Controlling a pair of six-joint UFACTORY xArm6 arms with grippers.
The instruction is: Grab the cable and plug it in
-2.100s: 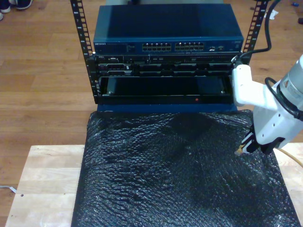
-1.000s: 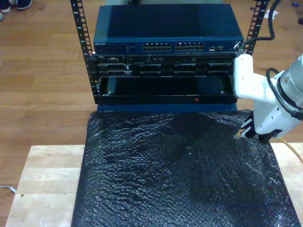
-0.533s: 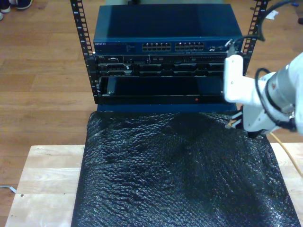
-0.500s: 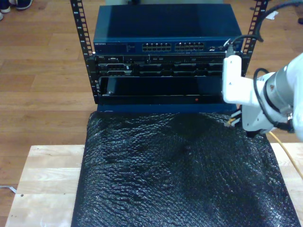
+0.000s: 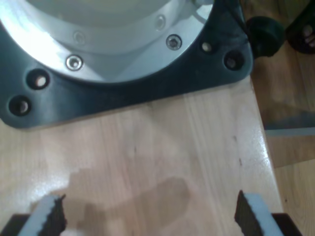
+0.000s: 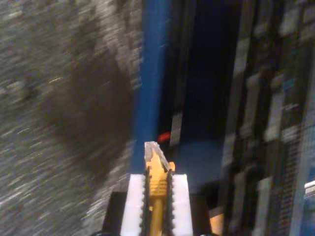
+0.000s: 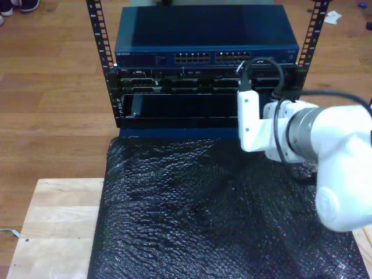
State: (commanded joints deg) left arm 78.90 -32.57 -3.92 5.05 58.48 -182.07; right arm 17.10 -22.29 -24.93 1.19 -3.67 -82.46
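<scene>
Pale wooden table top point(image 7: 52, 232) is showing at the near left of the exterior view, with a crinkled black bubble-wrap sheet point(image 7: 192, 221) lying over most of it toward that view's right. Beyond the sheet's far edge, a dark blue network switch with two rows of ports point(image 7: 206, 57) is sitting on top of a black metal rack point(image 7: 104, 70).

On the exterior view's right, a white arm point(image 7: 314, 145) is reaching across the sheet toward the rack front, its wrist hiding the jaws there. In the second wrist view, my second gripper point(image 6: 157, 189) is clamping its two white pads point(image 6: 135, 206) tight on the thin yellow-orange network cable point(image 6: 156, 196), whose small clear plug is sticking out past the pads and pointing at the rack's dark lower opening; the picture is blurred.

In the first wrist view, my first gripper point(image 5: 147, 219) is hanging over bare pale wood beside a grey and black arm base point(image 5: 123, 64), its pads point(image 5: 49, 216) spread wide and gripping nothing.
</scene>
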